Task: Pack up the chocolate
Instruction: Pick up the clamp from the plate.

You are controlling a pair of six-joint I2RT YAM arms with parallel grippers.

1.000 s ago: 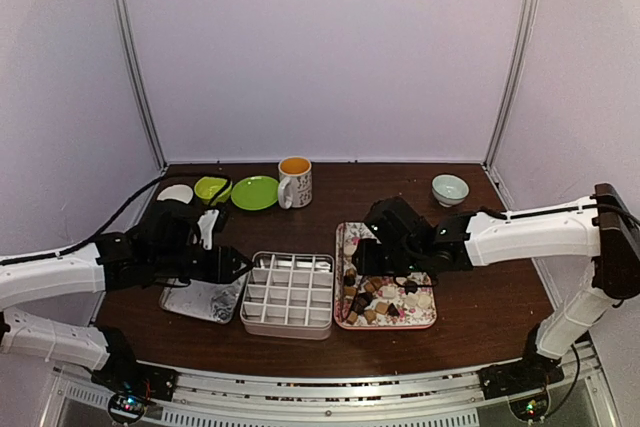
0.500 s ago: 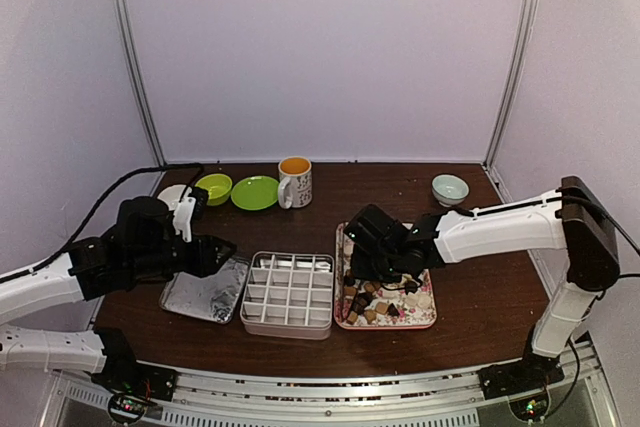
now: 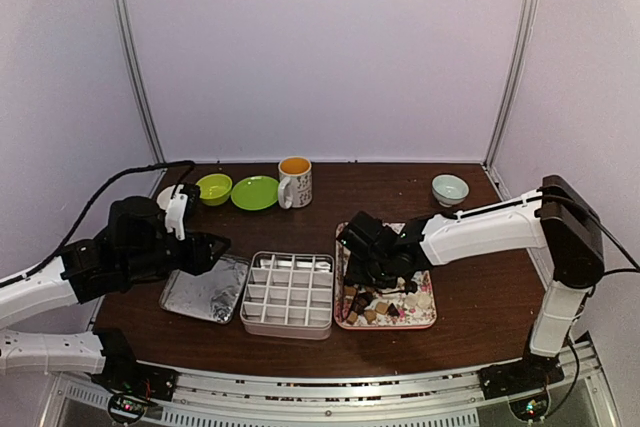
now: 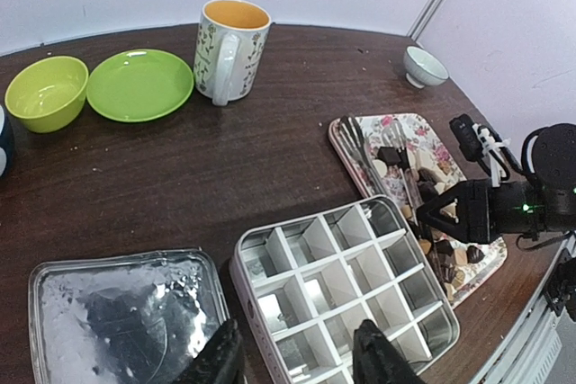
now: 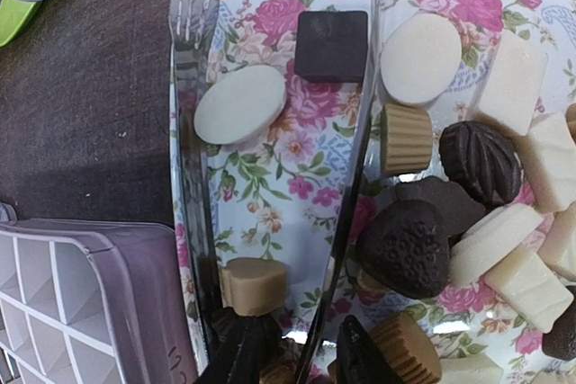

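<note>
The chocolate [image 5: 405, 249], small dark, tan and cream-white moulded pieces, lies on the pink floral rectangular tray [image 5: 270, 177] directly ahead of the right gripper [image 5: 301, 352]. A tan ridged piece [image 5: 255, 285] sits just beside its fingertips. Treat each piece as light, rigid, smooth and easily marked. Take hold across the flat sides with low force. The thin metal tongs [image 5: 192, 132] run forward from the partly closed jaws; you cannot tell whether they are gripped. The left gripper [image 4: 301, 357] stands apart, empty.
</note>
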